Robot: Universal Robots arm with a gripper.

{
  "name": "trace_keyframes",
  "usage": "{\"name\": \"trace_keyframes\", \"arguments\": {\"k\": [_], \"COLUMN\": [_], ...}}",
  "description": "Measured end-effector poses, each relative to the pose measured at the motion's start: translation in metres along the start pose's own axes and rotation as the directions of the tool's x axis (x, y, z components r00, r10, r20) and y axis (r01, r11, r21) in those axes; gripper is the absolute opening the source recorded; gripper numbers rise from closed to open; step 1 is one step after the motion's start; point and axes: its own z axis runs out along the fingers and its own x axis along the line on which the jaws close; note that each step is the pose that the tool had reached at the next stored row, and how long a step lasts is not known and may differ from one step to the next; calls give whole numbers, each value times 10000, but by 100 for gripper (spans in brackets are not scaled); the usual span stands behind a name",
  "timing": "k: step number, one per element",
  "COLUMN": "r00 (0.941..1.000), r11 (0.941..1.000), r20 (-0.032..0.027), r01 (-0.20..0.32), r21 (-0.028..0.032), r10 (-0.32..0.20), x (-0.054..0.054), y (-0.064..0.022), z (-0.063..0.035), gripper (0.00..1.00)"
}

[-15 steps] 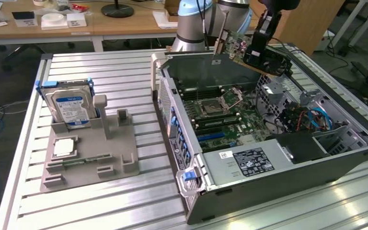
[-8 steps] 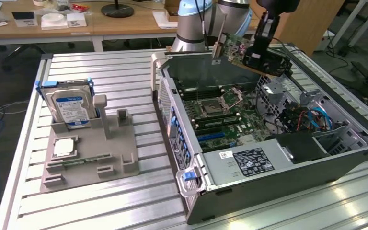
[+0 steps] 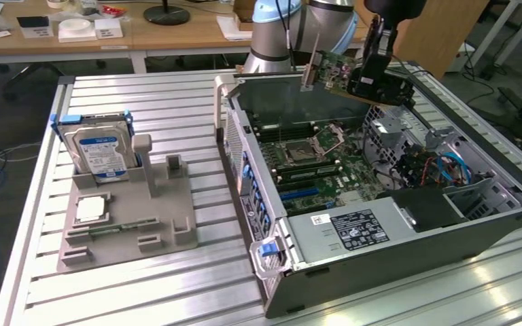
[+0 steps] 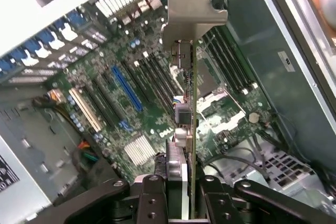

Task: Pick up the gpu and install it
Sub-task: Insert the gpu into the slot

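Observation:
The gpu (image 3: 338, 71), a green card with a black cooler block and a silver end bracket, hangs in the air over the far end of the open computer case (image 3: 379, 224). My gripper (image 3: 370, 80) is shut on it from above, at the black cooler end. In the wrist view the gpu (image 4: 190, 103) is seen edge-on, its silver bracket (image 4: 191, 11) pointing away, clamped between the black fingers (image 4: 152, 198). Below it lies the motherboard (image 4: 131, 103) with its blue and black expansion slots (image 4: 126, 87), well apart from the card.
A grey fixture (image 3: 125, 217) on the exterior view's left holds a hard drive with a blue-white label (image 3: 98, 153) upright and a small chip. The case has a power supply (image 3: 352, 231) at the near end and cables (image 3: 442, 170) on the right. Slatted metal table (image 3: 179, 292) underneath.

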Motion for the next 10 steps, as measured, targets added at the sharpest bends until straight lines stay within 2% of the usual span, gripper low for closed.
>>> {"name": "trace_keyframes", "arguments": {"k": [2, 6, 10], "r00": [9998, 9958, 9867], "r11": [9997, 9958, 9868], "r20": [99, 167, 230], "r01": [191, 896, 1607], "r21": [132, 178, 209], "r10": [-193, -899, -1611], "x": [0, 1, 1], "y": [0, 0, 1], "z": [4, 18, 35], "gripper": [28, 28, 28]}}
